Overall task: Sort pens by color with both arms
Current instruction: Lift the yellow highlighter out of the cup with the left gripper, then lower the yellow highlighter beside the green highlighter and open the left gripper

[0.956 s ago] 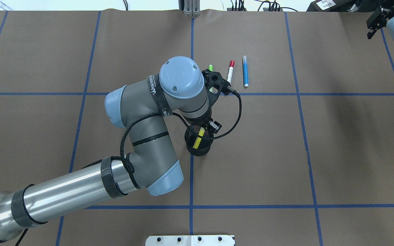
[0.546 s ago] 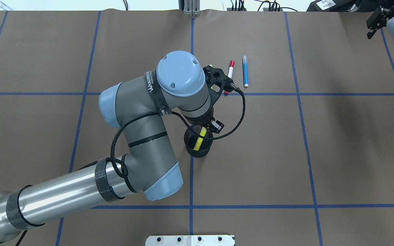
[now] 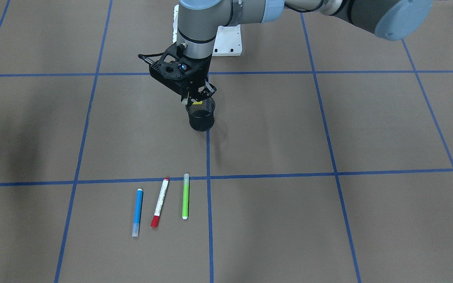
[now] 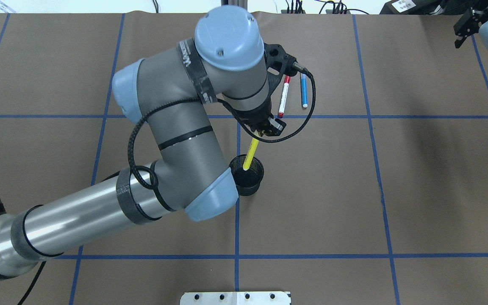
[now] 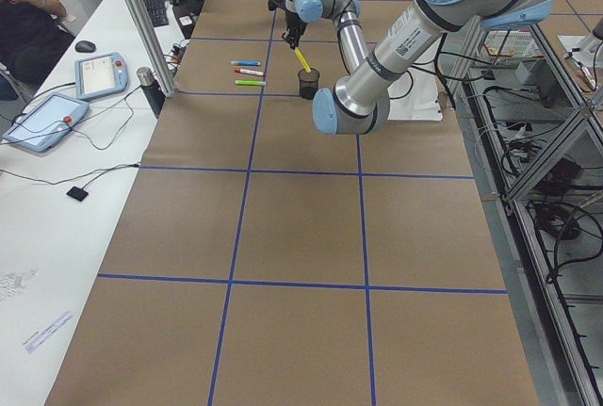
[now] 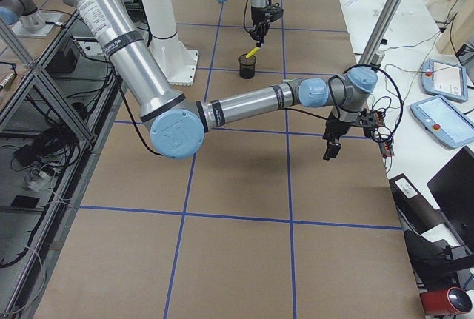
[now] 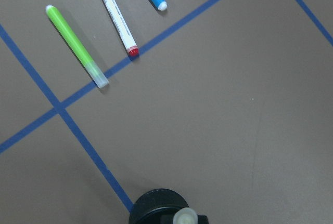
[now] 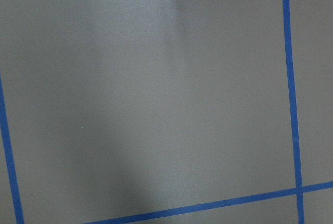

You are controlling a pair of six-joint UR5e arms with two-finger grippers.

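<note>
my left hand (image 4: 264, 129) is closed narrow on the top end of the yellow pen (image 4: 250, 156). the pen hangs tilted, its upper end leaning toward 1 o'clock and its lower tip over the mouth of the black mesh cup (image 4: 250, 182). i cannot tell whether the tip is below the rim. the cup stands upright on the brown tabletop (image 4: 417, 190), on a blue tape line (image 4: 236, 220) that runs from 6 to 12 o'clock.

the other three pens lie flat on the tabletop beyond the cup, between 12 and 1 o'clock from it. they are side by side, nearly parallel and not touching. the green pen (image 3: 185, 196) is closest to the tape line, the white pen with the red cap (image 4: 283, 99) is in the middle, and the blue pen (image 4: 303, 89) is farthest toward 1 o'clock. from above, my own wrist covers the green pen. the white pen's red end just reaches a crossing tape line.

my right hand (image 4: 463, 27) hangs at the far corner, at about 2 o'clock and well apart from the pens. i cannot tell whether it is wide or narrow. its camera shows only bare tabletop and tape.
</note>
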